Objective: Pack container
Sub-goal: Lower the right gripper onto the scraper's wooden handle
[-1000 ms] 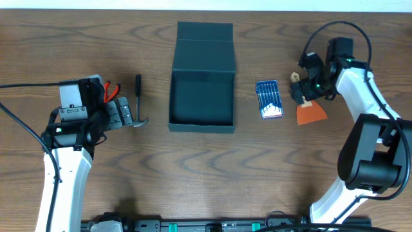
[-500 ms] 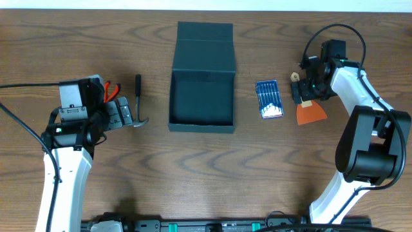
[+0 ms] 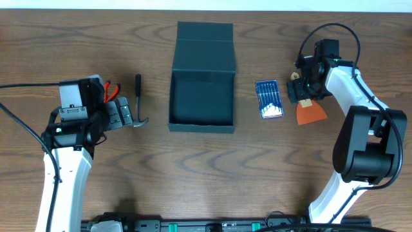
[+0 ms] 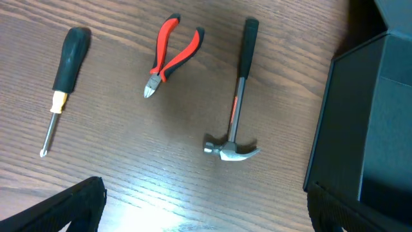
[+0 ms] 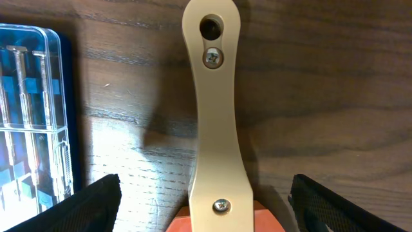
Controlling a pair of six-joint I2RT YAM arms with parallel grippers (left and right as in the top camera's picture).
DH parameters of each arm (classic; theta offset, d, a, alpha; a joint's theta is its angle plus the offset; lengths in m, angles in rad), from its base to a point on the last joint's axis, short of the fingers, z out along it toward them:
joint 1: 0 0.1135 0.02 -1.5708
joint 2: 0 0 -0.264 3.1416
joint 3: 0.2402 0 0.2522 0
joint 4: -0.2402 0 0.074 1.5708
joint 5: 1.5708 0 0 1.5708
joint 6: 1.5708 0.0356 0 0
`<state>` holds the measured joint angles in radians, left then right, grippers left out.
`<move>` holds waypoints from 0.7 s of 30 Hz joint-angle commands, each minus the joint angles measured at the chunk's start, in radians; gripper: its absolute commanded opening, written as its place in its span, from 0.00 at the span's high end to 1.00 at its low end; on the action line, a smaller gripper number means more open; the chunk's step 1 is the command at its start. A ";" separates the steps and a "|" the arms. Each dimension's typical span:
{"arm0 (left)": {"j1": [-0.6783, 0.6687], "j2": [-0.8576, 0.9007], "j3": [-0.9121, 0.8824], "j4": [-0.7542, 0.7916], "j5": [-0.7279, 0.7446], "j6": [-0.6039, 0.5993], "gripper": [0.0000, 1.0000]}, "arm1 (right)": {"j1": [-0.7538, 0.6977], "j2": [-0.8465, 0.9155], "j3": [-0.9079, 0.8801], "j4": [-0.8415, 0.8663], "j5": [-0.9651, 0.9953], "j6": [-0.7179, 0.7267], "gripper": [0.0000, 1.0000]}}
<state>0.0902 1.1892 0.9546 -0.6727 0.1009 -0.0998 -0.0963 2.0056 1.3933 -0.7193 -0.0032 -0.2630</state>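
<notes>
The right gripper (image 5: 206,196), jaws wide, straddles the scraper (image 5: 215,116) at the overhead frame's right. Closing off-centre could skid its flat handle away. The open box (image 3: 201,127) sits centre. The left gripper (image 4: 206,190) is wide and empty.

The bench (image 3: 212,167) was dark brown wood, its grain running left to right; a pale strip (image 3: 206,4) lay beyond its far edge, wall or floor impossible to tell; a black rail (image 3: 212,225) ran along the near edge; a soft sheen (image 4: 161,216) of light lay on the boards.
</notes>
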 commanded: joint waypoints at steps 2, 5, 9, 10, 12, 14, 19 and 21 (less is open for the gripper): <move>0.006 0.006 0.018 0.000 -0.011 0.017 0.02 | 0.008 0.028 0.016 0.002 0.026 0.045 0.15; 0.006 0.006 0.018 0.000 -0.011 0.017 0.02 | 0.009 0.060 0.016 -0.006 0.026 0.046 0.15; 0.006 0.006 0.018 0.000 -0.011 0.017 0.02 | 0.013 0.107 0.016 -0.010 0.026 0.050 0.18; 0.006 0.006 0.018 0.000 -0.011 0.017 0.02 | 0.013 0.113 0.016 -0.010 0.026 0.051 0.19; 0.006 0.006 0.018 0.000 -0.011 0.017 0.02 | 0.013 0.130 0.016 -0.011 0.030 0.061 0.20; 0.006 0.006 0.018 0.000 -0.011 0.017 0.02 | 0.012 0.140 0.016 -0.013 0.030 0.072 0.21; 0.006 0.006 0.018 0.000 -0.011 0.017 0.02 | 0.012 0.142 0.016 -0.039 0.048 0.134 0.27; 0.006 0.006 0.018 0.000 -0.011 0.017 0.02 | 0.011 0.142 0.016 -0.064 0.060 0.184 0.25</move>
<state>0.0902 1.1892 0.9546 -0.6727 0.1009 -0.0998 -0.0956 2.0880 1.4258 -0.7612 -0.0082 -0.1566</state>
